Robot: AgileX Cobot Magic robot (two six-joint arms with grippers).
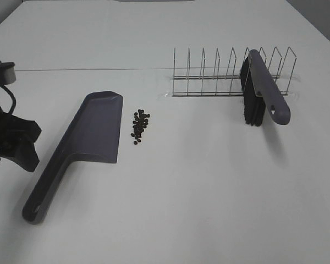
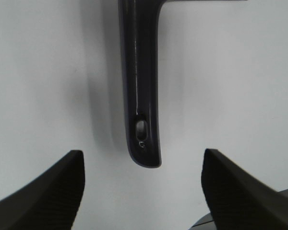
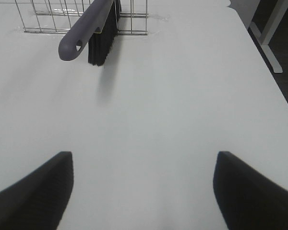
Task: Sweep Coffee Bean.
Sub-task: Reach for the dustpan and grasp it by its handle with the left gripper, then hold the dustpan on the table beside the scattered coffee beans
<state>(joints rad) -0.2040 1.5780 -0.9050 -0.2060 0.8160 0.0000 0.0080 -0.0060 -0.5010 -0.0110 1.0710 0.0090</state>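
The coffee beans (image 1: 140,126) lie in a small loose cluster on the white tabletop (image 1: 209,192), left of the middle and just to the right of the dustpan (image 1: 93,132), whose long edge faces them. They look hard, tiny and very light, so I would expect them to roll and scatter at the slightest flick; they are not things to pinch one by one, but to nudge gently across with bristles. The brush (image 1: 267,93) for that leans in the wire rack (image 1: 209,71) at the far right, well apart from the beans, bristles down and its stiff handle slanting out toward the near side; the free handle end with the hanging hole seems the natural place to take it. The dustpan looks like rigid, smooth plastic, light and liable to slide, best held along its handle (image 2: 141,96) and pressed flat. The left jaws stand wide open with nothing in them, lined up on the end of that handle but not around it. The right jaws are also wide open and empty, over bare tabletop, the brush farther off.
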